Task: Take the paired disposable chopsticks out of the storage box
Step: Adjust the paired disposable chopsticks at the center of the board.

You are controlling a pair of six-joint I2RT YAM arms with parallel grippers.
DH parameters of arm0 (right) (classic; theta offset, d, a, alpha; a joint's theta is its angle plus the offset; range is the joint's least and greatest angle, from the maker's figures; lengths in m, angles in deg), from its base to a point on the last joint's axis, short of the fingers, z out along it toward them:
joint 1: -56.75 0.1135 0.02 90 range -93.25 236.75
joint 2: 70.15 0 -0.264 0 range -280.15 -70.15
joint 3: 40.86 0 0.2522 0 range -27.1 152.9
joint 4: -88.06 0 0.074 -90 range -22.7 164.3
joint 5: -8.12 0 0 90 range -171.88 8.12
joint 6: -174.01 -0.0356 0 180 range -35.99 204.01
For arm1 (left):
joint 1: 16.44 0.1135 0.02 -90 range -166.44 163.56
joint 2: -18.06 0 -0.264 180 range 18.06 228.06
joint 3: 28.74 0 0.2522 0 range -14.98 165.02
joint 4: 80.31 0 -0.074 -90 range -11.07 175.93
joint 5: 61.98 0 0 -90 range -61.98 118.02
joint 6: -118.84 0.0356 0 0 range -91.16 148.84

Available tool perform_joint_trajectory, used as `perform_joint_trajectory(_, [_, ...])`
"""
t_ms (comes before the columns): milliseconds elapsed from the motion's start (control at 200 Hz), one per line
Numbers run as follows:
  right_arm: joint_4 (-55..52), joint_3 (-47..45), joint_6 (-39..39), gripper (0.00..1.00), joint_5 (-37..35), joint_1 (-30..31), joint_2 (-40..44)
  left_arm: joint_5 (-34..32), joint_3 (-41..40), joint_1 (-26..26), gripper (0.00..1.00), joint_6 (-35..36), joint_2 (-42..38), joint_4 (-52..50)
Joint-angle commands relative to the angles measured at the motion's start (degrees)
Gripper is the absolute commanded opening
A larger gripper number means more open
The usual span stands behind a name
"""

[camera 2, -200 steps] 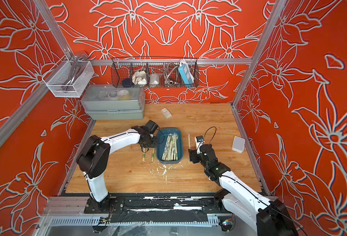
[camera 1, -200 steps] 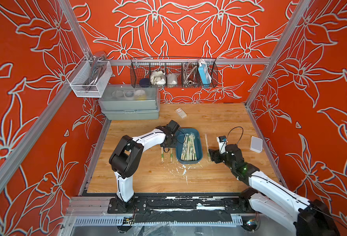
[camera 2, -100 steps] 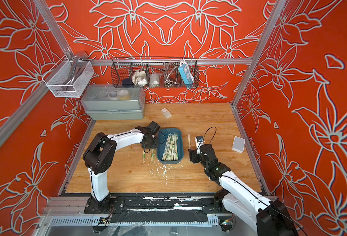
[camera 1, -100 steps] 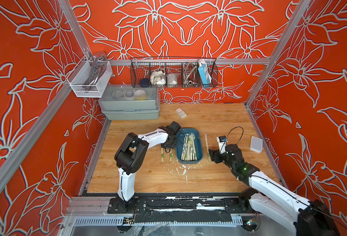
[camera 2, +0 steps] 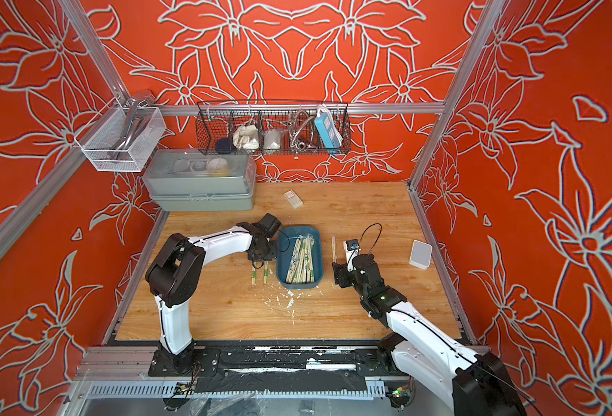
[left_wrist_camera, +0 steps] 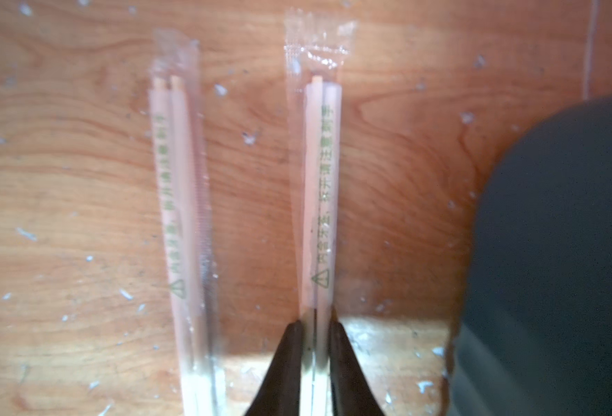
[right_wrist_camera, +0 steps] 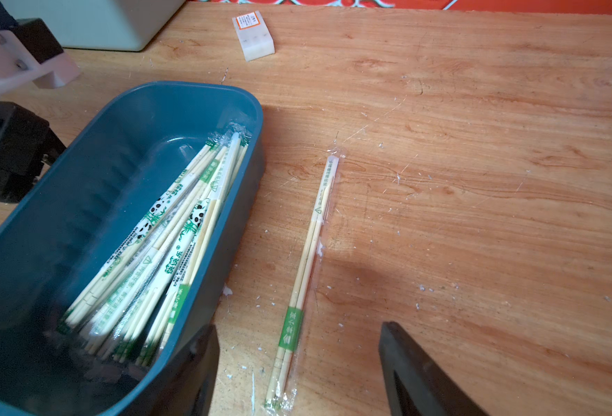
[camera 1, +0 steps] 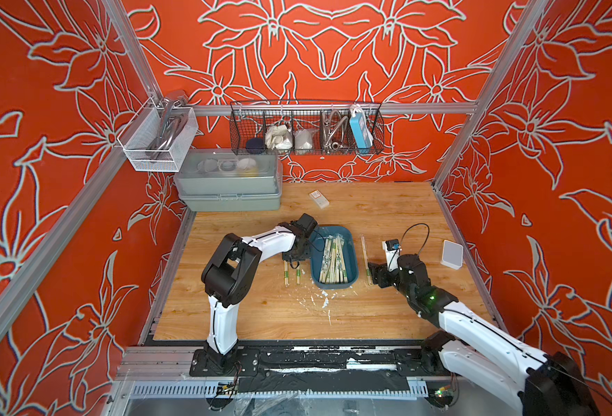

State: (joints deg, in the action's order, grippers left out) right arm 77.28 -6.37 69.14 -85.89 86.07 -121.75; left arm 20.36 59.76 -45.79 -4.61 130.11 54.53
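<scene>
**Two-arm cell with a pale wooden tabletop (camera 1: 398, 223), seen from overhead and from both wrists.** The storage box (camera 1: 333, 231), a shallow dark teal-blue plastic tray with rounded corners and no lid, sits near the middle of the table between the two arms.

Inside it lies a loose bundle of paired disposable chopsticks (right_wrist_camera: 174, 234). They are thin pale-wood sticks in clear sleeves printed in green, some with a panda motif. They lie lengthwise and are heaped toward the right arm's side, so the floor on the left arm's side is bare.

Three pairs are already outside the box, flat on the wood and roughly parallel to its long sides. Two lie on the left arm's side: the outer pair (left_wrist_camera: 182, 216) and, nearer the box but apart from its wall, the inner pair (left_wrist_camera: 318, 201). The left gripper (left_wrist_camera: 315, 324) points down over them. Its black fingers (left_wrist_camera: 290, 345) are drawn together against both edges of the inner pair, which rests on the table.

The third pair (right_wrist_camera: 308, 252) lies just beside the box on the right arm's side, with its green band at the end nearest the right gripper (right_wrist_camera: 297, 326). That gripper's fingers stand wide apart on either side of the banded end and grip nothing.

At the back stand a grey lidded plastic case (camera 1: 228, 187) and a small white block with an orange label (camera 1: 318, 199). White flecks (camera 1: 324, 299) dot the wood near the box.
</scene>
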Motion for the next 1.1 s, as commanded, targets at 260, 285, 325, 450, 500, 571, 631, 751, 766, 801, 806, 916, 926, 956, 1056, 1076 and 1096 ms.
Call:
perform_joint_trajectory(260, [0.62,1.13,-0.51,0.75,0.58,0.54,-0.08,1.02,-1.53,0.61,0.27,-0.18,-0.31,-1.03])
perform_joint_trajectory(285, [0.54,1.23,-0.51,0.75,0.67,0.5,-0.17,1.3,-1.61,0.56,0.27,0.08,-0.53,-0.84])
perform_joint_trajectory(325, [0.61,1.24,-0.51,0.75,0.69,0.48,-0.2,1.29,-1.86,0.39,0.27,0.4,-0.98,-0.52])
perform_joint_trajectory(450, [0.53,1.23,-0.42,0.75,0.93,0.44,-0.35,0.79,-2.31,-0.27,0.29,1.1,-2.54,-0.73])
perform_joint_trajectory(500, [0.53,1.33,-0.42,0.75,0.94,0.48,-0.31,0.83,-2.48,-0.36,0.29,1.16,-3.31,-1.03])
perform_joint_trajectory(571, [0.44,1.32,-0.27,0.75,1.09,0.51,-0.18,0.47,-3.14,-0.62,0.3,1.25,-4.99,-0.99])
perform_joint_trajectory(631, [-0.01,1.44,-0.08,0.75,1.09,0.54,0.08,0.28,-3.71,-0.81,0.31,1.39,-6.94,-1.03])
perform_joint_trajectory(751, [-0.97,2.12,-0.56,0.75,2.57,0.6,0.67,-0.22,-4.97,-1.07,0.35,2.05,-12.21,-1.25])
perform_joint_trajectory(766, [-1.41,2.49,-0.73,0.75,2.99,0.57,0.7,-0.35,-5.17,-1.13,0.35,2.16,-13.01,-1.34])
perform_joint_trajectory(801, [-3.11,3.91,-1.3,0.75,3.72,0.93,0.52,-0.59,-5.77,-1.23,0.36,2.54,-14.97,-1.22])
perform_joint_trajectory(806, [-3.44,4.24,-1.39,0.74,3.73,0.96,0.48,-0.6,-5.89,-1.24,0.37,2.62,-15.3,-1.17])
perform_joint_trajectory(916, [-12.34,12.3,-1.65,0.74,2.87,4.28,-2.08,-0.53,-11.25,-1.42,0.42,4.87,-23.97,1.78])
perform_joint_trajectory(926, [-13.3,13.26,-1.65,0.74,2.39,4.7,-2.56,-0.41,-12.04,-1.42,0.43,5.12,-24.88,2.42])
perform_joint_trajectory(956, [-15.97,15.84,-1.65,0.73,1.37,6.02,-4.12,0.22,-14.9,-1.42,0.43,6.31,-28.18,4.9])
perform_joint_trajectory(1056, [-23.69,24.56,-3.21,0.69,-0.44,8.83,-11.18,2.54,-27.55,-1.42,0.47,10.52,-40.74,16.91])
perform_joint_trajectory(1076, [-24.88,26.12,-3.5,0.67,0.01,9.17,-12.76,3.43,-30.28,-1.42,0.49,11.62,-43.25,19.41])
perform_joint_trajectory(1096, [-25.93,27.68,-3.62,0.66,0.45,9.49,-14.34,4.29,-32.77,-1.42,0.51,12.59,-46.01,21.58])
